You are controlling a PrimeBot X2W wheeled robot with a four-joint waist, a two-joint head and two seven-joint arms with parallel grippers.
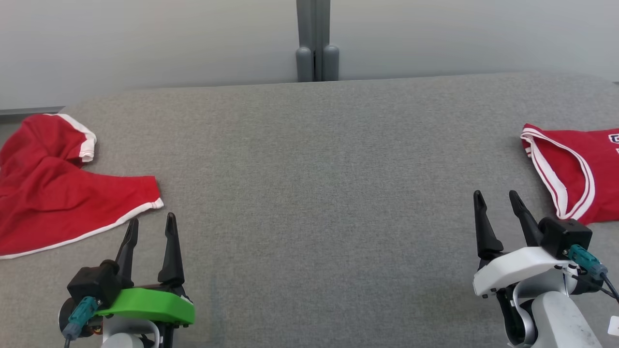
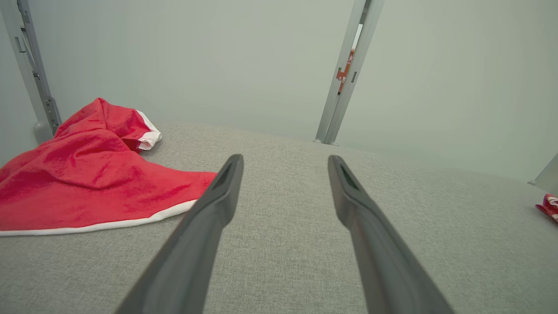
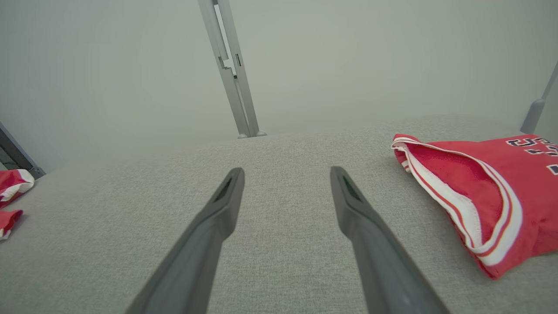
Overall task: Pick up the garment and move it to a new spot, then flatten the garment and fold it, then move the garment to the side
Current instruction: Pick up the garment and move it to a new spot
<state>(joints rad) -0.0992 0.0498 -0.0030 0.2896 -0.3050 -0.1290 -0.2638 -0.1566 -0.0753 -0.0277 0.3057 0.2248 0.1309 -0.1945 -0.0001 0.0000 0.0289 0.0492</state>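
Two pincers stand with their fingers spread apart, and neither one holds anything. You find the left pincer [image 1: 152, 218] [image 2: 285, 158] and the right pincer [image 1: 496, 193] [image 3: 286, 170] over the grey woven-fabric table top [image 1: 314, 169], well apart from each other.

1. Locate the crumpled red cloth garment with white edging [image 1: 48, 193] [image 2: 87, 183]. It lies on the table to the outer side of the left pincer, spreading ahead of its fingertips. The nearest white-edged corner lies just beside the outer fingertip. In the left wrist view that finger overlaps the corner, so you cannot tell whether they touch.
2. From the right pincer, the same garment shows as small red and white patches [image 3: 11, 183] far off on the inner side.
3. Locate the flat red jersey with white striped trim and dark lettering [image 1: 580, 179] [image 3: 471, 183]. It lies near the outer side of the right pincer, apart from its fingers.

Limits of view:
- The head view cuts off the crumpled garment at its left edge and the jersey at its right edge.
- The jersey's lettering is cut off and cannot be read.
- The crumpled garment's folds hide its true shape.
- You cannot tell whether either pincer's fingertips touch the table.
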